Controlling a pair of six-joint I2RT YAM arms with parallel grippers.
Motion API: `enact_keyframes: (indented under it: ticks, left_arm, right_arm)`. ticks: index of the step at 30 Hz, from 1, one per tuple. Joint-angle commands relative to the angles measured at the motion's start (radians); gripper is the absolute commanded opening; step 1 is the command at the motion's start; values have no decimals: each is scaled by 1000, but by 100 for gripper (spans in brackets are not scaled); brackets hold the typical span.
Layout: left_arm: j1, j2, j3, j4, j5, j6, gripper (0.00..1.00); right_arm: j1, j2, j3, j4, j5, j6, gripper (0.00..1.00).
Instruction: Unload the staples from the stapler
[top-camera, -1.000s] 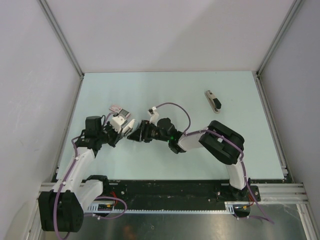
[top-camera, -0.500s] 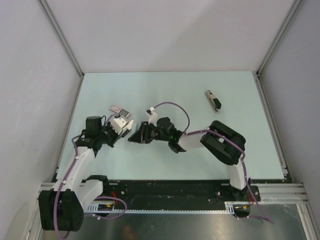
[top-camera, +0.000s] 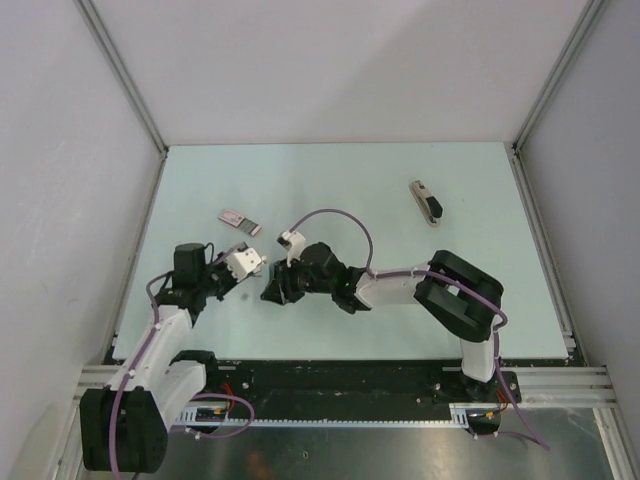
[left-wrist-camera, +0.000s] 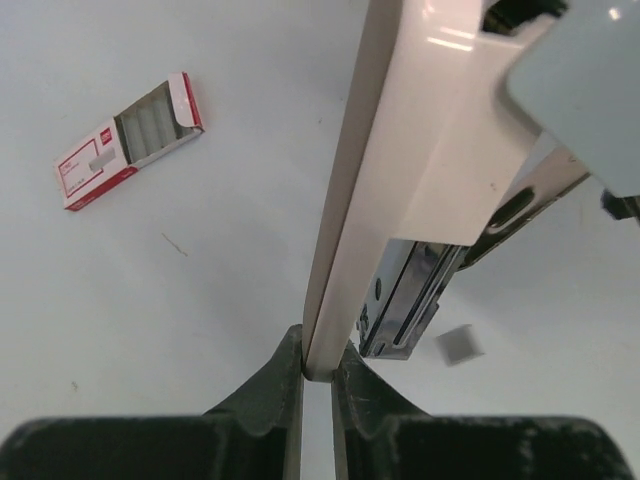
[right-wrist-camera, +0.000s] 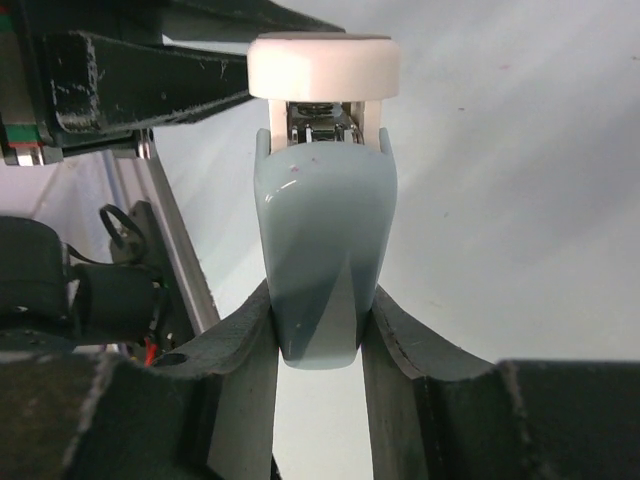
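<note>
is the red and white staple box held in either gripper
No, the staple box lies free on the table with nothing gripping it.

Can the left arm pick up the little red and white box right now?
Probably not yet: the left gripper is shut on the stapler. The box lies uncovered nearby, so the way looks free once it lets go.

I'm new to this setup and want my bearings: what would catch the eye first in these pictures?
Both arms meet over the table's near left. The left gripper and right gripper are each clamped on one white-and-teal stapler, whose metal staple channel shows underneath. Behind them a red-and-white staple box lies flat with staple strips showing, and a slim black-and-cream item sits alone at the far right.
</note>
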Motion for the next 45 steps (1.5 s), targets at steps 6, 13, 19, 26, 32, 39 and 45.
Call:
enact_keyframes:
  ticks: [6,13,19,26,32,39,45]
  left_arm:
    - [-40,-43,-14,193,-46,145,0]
    - [-85,-28,61,64,77,-41,18]
    - [-99,-19,140,-78,262,-238,64]
    - [-1,15,316,-100,272,-447,97]
    - [151,71,473,-92,248,-658,99]
    - [160,68,452,-54,200,-699,99]
    - [160,58,427,-39,150,-710,100]
  right_arm:
    - [54,-50,14,-115,56,-146,5]
    - [30,-74,28,-20,75,-16,5]
    - [-4,-52,104,-91,87,21,2]
    - [-14,-23,174,-330,122,-37,3]
    - [-3,56,305,-636,135,-124,4]
    - [56,270,633,-1010,253,-185,3]
    - [71,408,861,-1168,275,-186,41]
